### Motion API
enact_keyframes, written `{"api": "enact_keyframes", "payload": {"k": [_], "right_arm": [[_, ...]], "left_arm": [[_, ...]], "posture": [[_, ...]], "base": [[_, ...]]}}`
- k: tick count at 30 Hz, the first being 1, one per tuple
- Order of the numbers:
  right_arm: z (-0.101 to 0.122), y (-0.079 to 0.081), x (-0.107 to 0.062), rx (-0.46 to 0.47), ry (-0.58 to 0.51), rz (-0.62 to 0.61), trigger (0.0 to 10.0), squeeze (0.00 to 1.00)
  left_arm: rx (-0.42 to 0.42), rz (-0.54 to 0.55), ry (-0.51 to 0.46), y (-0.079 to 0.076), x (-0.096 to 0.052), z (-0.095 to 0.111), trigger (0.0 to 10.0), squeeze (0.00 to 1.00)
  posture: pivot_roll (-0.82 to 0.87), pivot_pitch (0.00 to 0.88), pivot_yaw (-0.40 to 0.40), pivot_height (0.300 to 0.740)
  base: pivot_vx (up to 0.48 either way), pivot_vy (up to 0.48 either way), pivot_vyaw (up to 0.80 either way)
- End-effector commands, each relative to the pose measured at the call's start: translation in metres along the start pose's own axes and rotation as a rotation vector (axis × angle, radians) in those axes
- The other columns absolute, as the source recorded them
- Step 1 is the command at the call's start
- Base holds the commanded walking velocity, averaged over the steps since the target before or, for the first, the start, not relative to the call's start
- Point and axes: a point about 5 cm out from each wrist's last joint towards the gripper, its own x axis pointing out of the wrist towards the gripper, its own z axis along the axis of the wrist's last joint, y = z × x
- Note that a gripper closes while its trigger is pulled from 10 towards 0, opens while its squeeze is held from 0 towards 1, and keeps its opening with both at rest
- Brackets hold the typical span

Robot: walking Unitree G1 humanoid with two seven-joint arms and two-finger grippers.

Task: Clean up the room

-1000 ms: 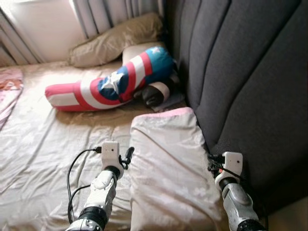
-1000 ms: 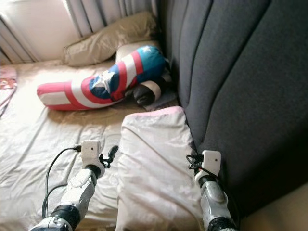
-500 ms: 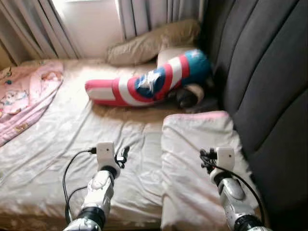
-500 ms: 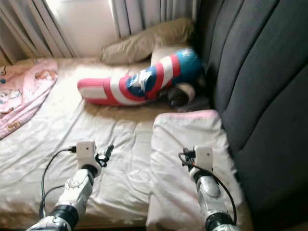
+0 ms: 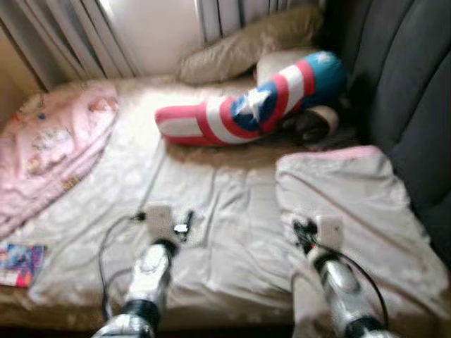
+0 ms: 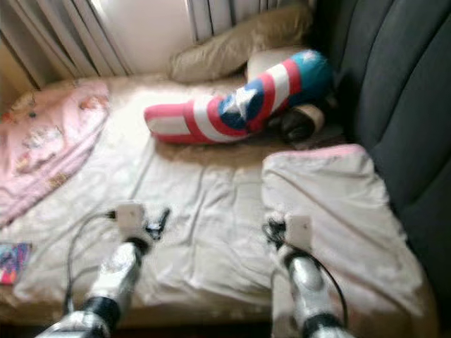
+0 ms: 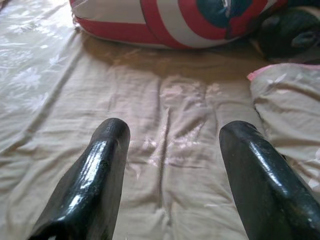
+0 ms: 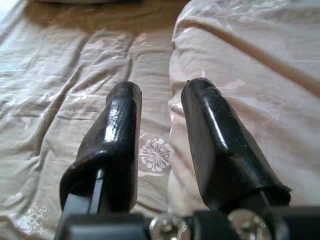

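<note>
Since the earlier frames the head camera has been swung leftward, so that the dark headboard (image 5: 416,91) has been pushed to the right edge and more of the bed has been brought in at the left; the things themselves are not seen to have shifted, and both eye views are blurred.

At the lower left edge a small colourful book (image 5: 17,255) is seen on the sheet, and above it a pink blanket (image 5: 53,151) lies crumpled. The left claw (image 7: 172,150) is held well above the bare sheet (image 5: 211,211), its fingers wide apart with nothing between them. At upper centre a red, white and blue bolster (image 5: 254,105) lies against a tan pillow (image 5: 246,46). The right claw (image 8: 162,130) hangs at the edge of the pale folded quilt, its fingers a little apart and empty.

With the view blurred, a reach could be misjudged. Loose sheet could be pinched instead of the quilt's edge, and the bedding dragged.
</note>
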Motion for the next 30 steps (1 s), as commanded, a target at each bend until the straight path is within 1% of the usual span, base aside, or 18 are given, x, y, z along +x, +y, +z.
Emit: {"api": "enact_keyframes", "payload": {"k": [1, 3, 6, 7, 8, 10, 11, 13, 14, 17, 18, 19, 20, 21, 24, 25, 28, 30], "right_arm": [[0.001, 0.013, 0.003, 0.003, -0.001, 0.034, 10.0, 0.00], [-0.001, 0.013, 0.003, 0.004, 0.013, 0.030, 10.0, 0.00], [-0.010, 0.006, -0.001, 0.023, 0.061, -0.012, 10.0, 0.00], [-0.010, 0.006, -0.001, 0.023, 0.061, -0.012, 10.0, 0.00], [-0.018, -0.002, -0.005, 0.032, 0.099, -0.043, 10.0, 0.00], [-0.034, -0.016, -0.016, 0.066, 0.169, -0.103, 10.0, 0.00], [-0.034, -0.016, -0.016, 0.066, 0.169, -0.103, 10.0, 0.00], [-0.051, -0.029, -0.029, 0.124, 0.242, -0.163, 10.0, 0.00], [-0.051, -0.029, -0.029, 0.124, 0.242, -0.163, 10.0, 0.00], [-0.070, -0.032, -0.042, 0.151, 0.332, -0.188, 10.0, 0.00], [-0.080, -0.032, -0.049, 0.142, 0.379, -0.195, 10.0, 0.00], [-0.089, -0.031, -0.056, 0.131, 0.421, -0.190, 10.0, 0.00], [-0.089, -0.031, -0.056, 0.131, 0.421, -0.190, 10.0, 0.00], [-0.098, -0.027, -0.062, 0.119, 0.465, -0.171, 10.0, 0.00], [-0.111, -0.023, -0.073, 0.103, 0.526, -0.154, 10.0, 0.00], [-0.111, -0.023, -0.073, 0.103, 0.526, -0.154, 10.0, 0.00], [-0.123, -0.020, -0.083, 0.129, 0.583, -0.175, 10.0, 0.00], [-0.124, -0.020, -0.085, 0.131, 0.584, -0.180, 10.0, 0.00]], "left_arm": [[0.011, 0.038, 0.018, 0.014, -0.003, -0.003, 10.0, 0.00], [0.020, 0.046, 0.032, 0.018, -0.004, -0.004, 10.0, 0.00], [0.048, 0.072, 0.082, 0.030, -0.008, -0.012, 10.0, 0.00], [0.048, 0.072, 0.082, 0.030, -0.008, -0.012, 10.0, 0.00], [0.070, 0.101, 0.121, 0.042, -0.013, -0.018, 10.0, 0.00], [0.067, 0.154, 0.190, 0.061, -0.024, -0.030, 10.0, 0.00], [0.067, 0.154, 0.190, 0.061, -0.024, -0.030, 10.0, 0.00], [0.102, 0.169, 0.283, 0.075, -0.038, -0.047, 10.0, 0.00], [0.102, 0.169, 0.283, 0.075, -0.038, -0.047, 10.0, 0.00], [0.097, 0.179, 0.374, 0.081, -0.052, -0.065, 10.0, 0.00], [0.096, 0.185, 0.422, 0.082, -0.060, -0.076, 10.0, 0.00], [0.084, 0.192, 0.462, 0.081, -0.067, -0.085, 10.0, 0.00], [0.084, 0.192, 0.462, 0.081, -0.067, -0.085, 10.0, 0.00], [0.083, 0.192, 0.509, 0.079, -0.075, -0.095, 10.0, 0.00], [0.087, 0.183, 0.588, 0.074, -0.087, -0.111, 10.0, 0.00], [0.087, 0.183, 0.588, 0.074, -0.087, -0.111, 10.0, 0.00], [0.087, 0.191, 0.660, 0.071, -0.099, -0.124, 10.0, 0.00], [0.086, 0.181, 0.673, 0.069, -0.101, -0.126, 10.0, 0.00]], "posture": [[0.02, 0.095, 0.066, 0.740], [0.02, 0.092, 0.067, 0.740], [0.02, 0.091, 0.068, 0.740], [0.02, 0.091, 0.068, 0.740], [0.02, 0.091, 0.069, 0.740], [0.02, 0.092, 0.072, 0.740], [0.02, 0.092, 0.072, 0.740], [0.03, 0.090, 0.075, 0.740], [0.03, 0.090, 0.075, 0.740], [0.03, 0.089, 0.078, 0.740], [0.03, 0.087, 0.079, 0.740], [0.03, 0.082, 0.079, 0.740], [0.03, 0.082, 0.079, 0.740], [0.04, 0.080, 0.079, 0.740], [0.03, 0.079, 0.077, 0.740], [0.03, 0.079, 0.077, 0.740], [0.03, 0.078, 0.080, 0.740], [0.04, 0.076, 0.079, 0.740]], "base": [[0.000, 0.480, 0.00], [0.000, 0.480, 0.00], [0.000, 0.480, 0.00], [0.000, 0.480, 0.00], [0.000, 0.480, 0.00], [0.000, 0.480, 0.00], [0.000, 0.480, 0.00], [0.000, 0.480, 0.00], [0.000, 0.480, 0.00], [0.000, 0.480, 0.00], [0.000, 0.480, 0.00], [0.000, 0.480, 0.00], [0.000, 0.480, 0.00], [0.000, 0.480, 0.00], [0.000, 0.480, 0.00], [0.000, 0.480, 0.00], [0.000, 0.480, 0.00], [0.000, 0.480, 0.00]]}}
